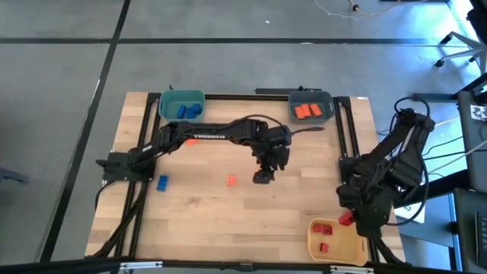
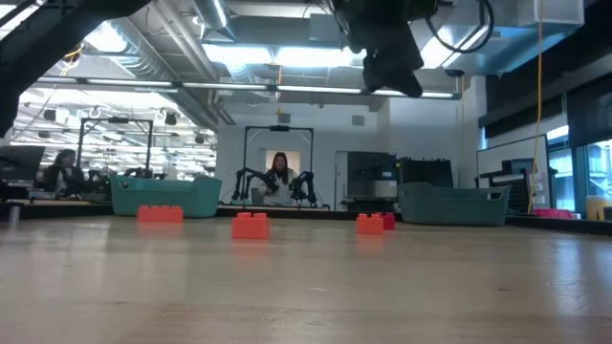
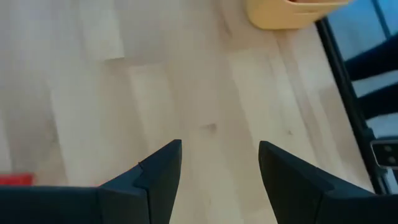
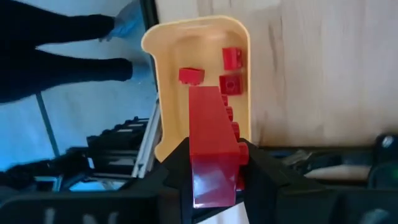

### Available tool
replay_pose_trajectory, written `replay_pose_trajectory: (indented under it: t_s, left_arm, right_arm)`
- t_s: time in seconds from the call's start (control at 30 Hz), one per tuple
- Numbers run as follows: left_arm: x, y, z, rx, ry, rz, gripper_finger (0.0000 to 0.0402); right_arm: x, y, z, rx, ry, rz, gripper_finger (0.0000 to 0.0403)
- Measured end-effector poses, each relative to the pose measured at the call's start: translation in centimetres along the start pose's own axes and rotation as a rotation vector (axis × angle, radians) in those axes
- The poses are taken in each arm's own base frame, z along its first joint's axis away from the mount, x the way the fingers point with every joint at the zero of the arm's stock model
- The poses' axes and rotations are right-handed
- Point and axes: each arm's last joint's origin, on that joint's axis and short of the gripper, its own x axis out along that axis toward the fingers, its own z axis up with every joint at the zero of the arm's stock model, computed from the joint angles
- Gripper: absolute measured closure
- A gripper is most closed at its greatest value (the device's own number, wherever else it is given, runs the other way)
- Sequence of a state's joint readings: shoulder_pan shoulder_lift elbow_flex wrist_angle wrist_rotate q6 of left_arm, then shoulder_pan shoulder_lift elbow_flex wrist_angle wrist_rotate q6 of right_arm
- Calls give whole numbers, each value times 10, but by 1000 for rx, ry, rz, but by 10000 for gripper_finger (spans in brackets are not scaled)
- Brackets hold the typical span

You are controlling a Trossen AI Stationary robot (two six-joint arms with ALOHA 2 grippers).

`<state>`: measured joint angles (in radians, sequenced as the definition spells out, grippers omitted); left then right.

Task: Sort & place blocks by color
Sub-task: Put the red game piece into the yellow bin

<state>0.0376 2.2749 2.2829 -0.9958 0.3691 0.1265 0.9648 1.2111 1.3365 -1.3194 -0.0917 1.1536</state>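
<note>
My left gripper hangs open above bare wood near the table's middle, just right of a lone orange block. A blue block lies farther left, and another orange block shows beside the left arm. My right gripper is shut on a long red block at the yellow bin's far right corner. Three red blocks lie in that bin. The teal bin holds blue blocks, and the grey-blue bin holds orange ones. My right gripper pinches the long red block between its two fingers, one on each long side near the block's rear end. The block is lifted clear and points forward over the yellow bin, studs to one side.
Black frame rails run along the table's left, right and far sides. Orange blocks stand on the wood in the low view, with the two bins behind them. A person sits in the room beyond. Bare wood lies between the left gripper and the yellow bin.
</note>
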Motion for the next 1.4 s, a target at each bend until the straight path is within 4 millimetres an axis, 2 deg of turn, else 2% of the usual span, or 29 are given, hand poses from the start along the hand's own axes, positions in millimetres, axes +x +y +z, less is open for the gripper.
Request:
replay_pose_trajectory:
  t_s: [0.13,0.4,0.53,0.8,0.97,1.07,1.2,1.4]
  left_arm:
    - [2,-7,1,52,-3,-48,197]
    - [6,-21,2,76,-4,-126,198]
    - [-7,-32,5,89,-22,-162,198]
    - [-64,-57,11,157,-90,-69,198]
    - [-98,-66,13,176,-147,3,198]
    - [-111,-71,13,179,-172,17,198]
    - [-120,-76,12,168,-183,38,198]
    - [-119,-80,12,166,-177,45,198]
  right_arm:
    - [13,8,0,77,40,-37,308]
    - [57,30,6,162,131,-157,308]
    - [81,38,11,192,149,-224,308]
    - [139,51,20,203,211,-310,308]
    - [183,44,17,218,305,-263,308]
    - [199,33,13,225,366,-272,308]
    - [208,19,7,223,404,-313,308]
    - [211,10,3,199,465,-323,292]
